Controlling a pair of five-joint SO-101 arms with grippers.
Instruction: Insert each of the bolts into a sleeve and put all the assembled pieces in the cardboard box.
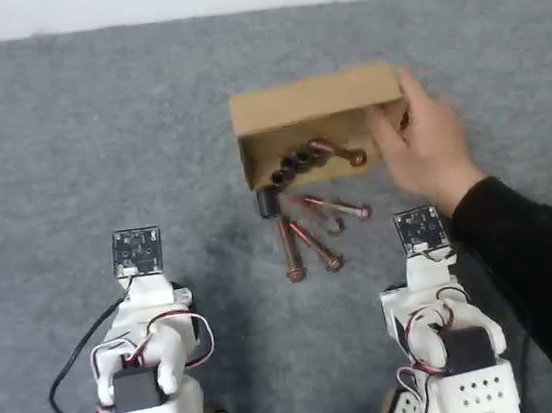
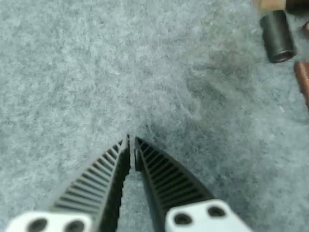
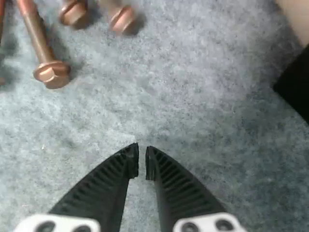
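Nothing looks assembled yet. Loose bolts (image 1: 291, 250) lie on the grey carpet (image 1: 96, 138) just before the box (image 1: 313, 101). A person (image 1: 428, 147) holds the box tipped on its side, black sleeves (image 1: 269, 203) at its mouth. The left hand (image 2: 131, 140) and right hand (image 3: 141, 147) hang near the parts, nearly closed and empty. No print is readable.

Cardboard box (image 1: 313, 101) upper centre, open side facing down-frame; black sleeves (image 1: 296, 162) apparently inside; copper bolts (image 1: 291, 250) loose just below.
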